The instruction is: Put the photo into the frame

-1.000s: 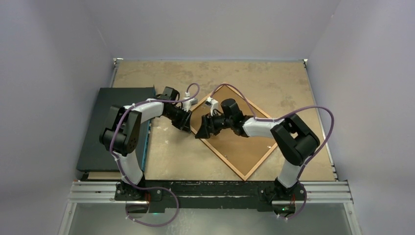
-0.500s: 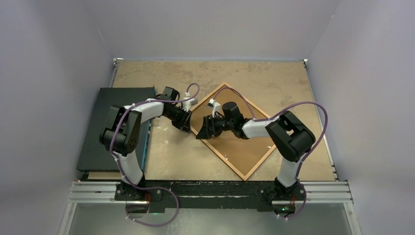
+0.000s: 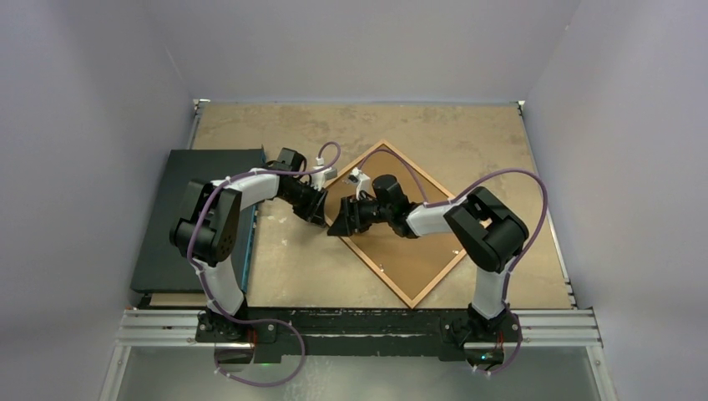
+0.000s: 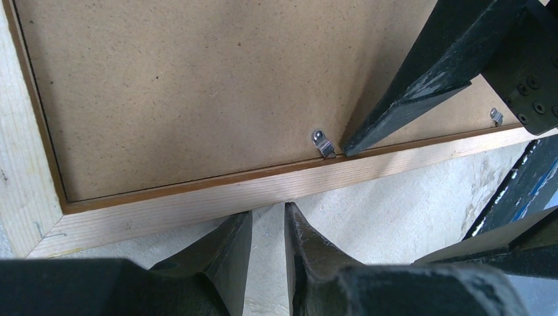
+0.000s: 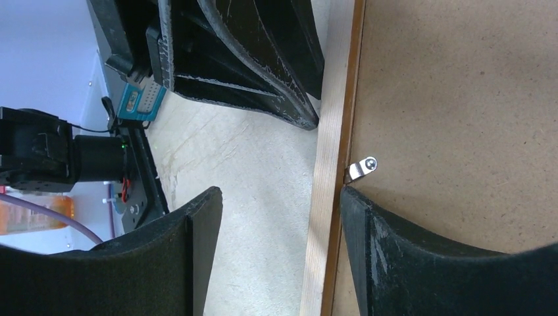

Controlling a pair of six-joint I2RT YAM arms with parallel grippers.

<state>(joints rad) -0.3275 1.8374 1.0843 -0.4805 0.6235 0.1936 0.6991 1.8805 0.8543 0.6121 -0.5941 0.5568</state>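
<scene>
- The frame (image 3: 438, 278) lay face-down on the table (image 3: 467, 142), turned like a diamond, with a brown backing board (image 3: 417, 251) filling its opening.
- The right end effector (image 5: 278, 194) stood spread wide across the frame's left rail (image 5: 329, 151). One fingertip (image 5: 352, 197) rested at the seam of rail and board, just beside a small metal clip (image 5: 362, 168). The other hung over bare table outside the rail.
- The left end effector (image 4: 268, 214) sat just outside the same rail (image 4: 197, 201). Its fingers were nearly together, with a narrow strip of table showing between them, and they held nothing. I cannot tell whether the tips touched the wood.
- A second clip (image 4: 497, 116) sat farther along the rail.
- A dark flat box (image 3: 167, 251) lay at the table's left side, apart from the frame.
- The left arm's elbow rose above the box, with its forearm reaching right.
- The right arm bent at the right, with its forearm stretched left across the board. The two end effectors faced each other closely.
</scene>
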